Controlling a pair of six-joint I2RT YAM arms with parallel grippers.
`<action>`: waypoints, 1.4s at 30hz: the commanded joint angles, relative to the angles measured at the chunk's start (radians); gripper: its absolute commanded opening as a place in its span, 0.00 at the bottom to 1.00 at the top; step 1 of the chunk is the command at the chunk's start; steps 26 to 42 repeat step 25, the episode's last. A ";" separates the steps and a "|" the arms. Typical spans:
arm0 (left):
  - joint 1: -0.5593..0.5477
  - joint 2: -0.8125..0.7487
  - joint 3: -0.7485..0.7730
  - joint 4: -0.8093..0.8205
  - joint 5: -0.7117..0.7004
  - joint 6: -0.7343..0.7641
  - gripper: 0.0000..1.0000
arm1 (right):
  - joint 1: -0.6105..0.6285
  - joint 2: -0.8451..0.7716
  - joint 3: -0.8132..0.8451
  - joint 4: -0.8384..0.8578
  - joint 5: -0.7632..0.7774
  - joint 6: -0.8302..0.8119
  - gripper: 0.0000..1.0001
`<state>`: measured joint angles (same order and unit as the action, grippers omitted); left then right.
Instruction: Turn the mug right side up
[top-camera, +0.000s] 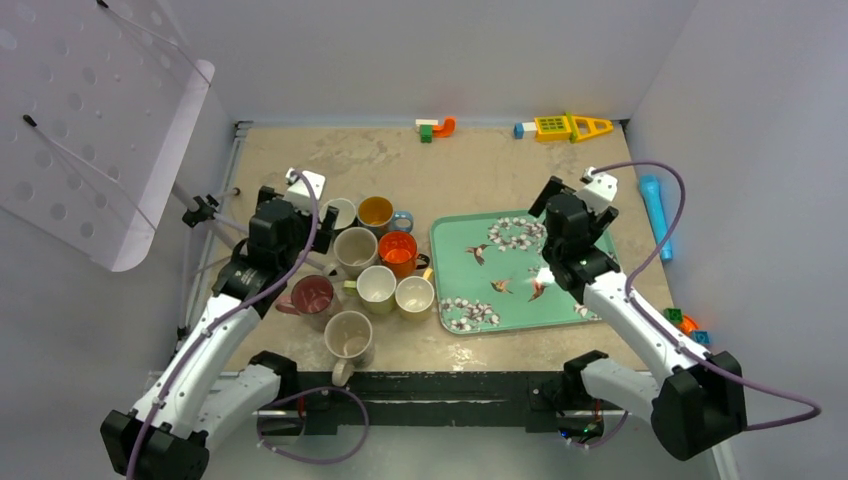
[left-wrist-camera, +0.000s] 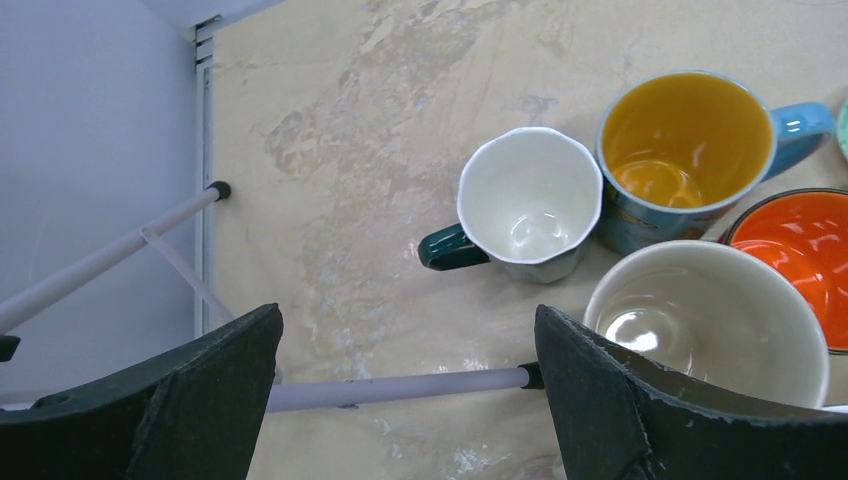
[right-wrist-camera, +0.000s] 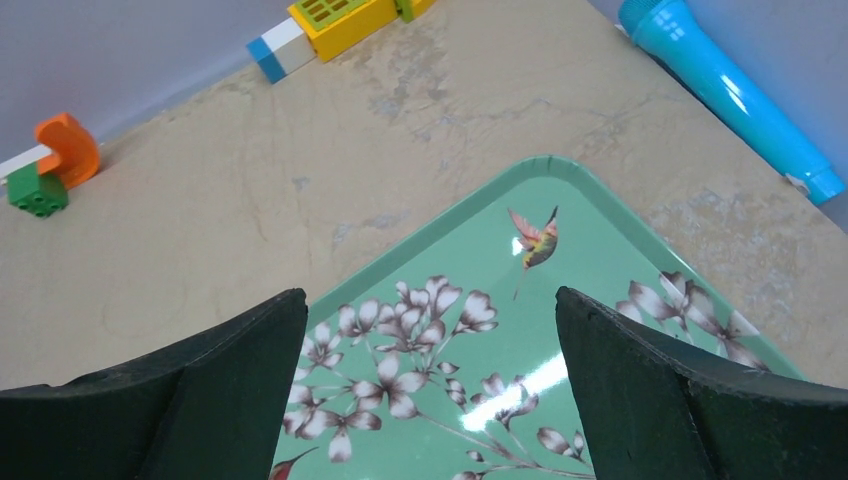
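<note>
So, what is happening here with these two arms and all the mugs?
Neither arm holds anything. The left claw is open above a group of mugs, close to the white mug with the dark handle. Every mug in view stands with its mouth up. The right claw is open above the green tray.
</note>
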<state>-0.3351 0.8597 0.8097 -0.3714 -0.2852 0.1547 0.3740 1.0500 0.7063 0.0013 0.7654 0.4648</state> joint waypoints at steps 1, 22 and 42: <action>0.011 -0.033 -0.027 0.076 -0.074 -0.079 1.00 | 0.000 0.039 0.020 -0.012 0.106 0.047 0.99; 0.015 -0.092 -0.106 0.048 -0.016 -0.089 1.00 | 0.000 -0.143 -0.057 0.045 0.016 -0.003 0.98; 0.015 -0.105 -0.112 0.054 -0.011 -0.087 1.00 | -0.001 -0.151 -0.060 0.044 0.015 -0.007 0.98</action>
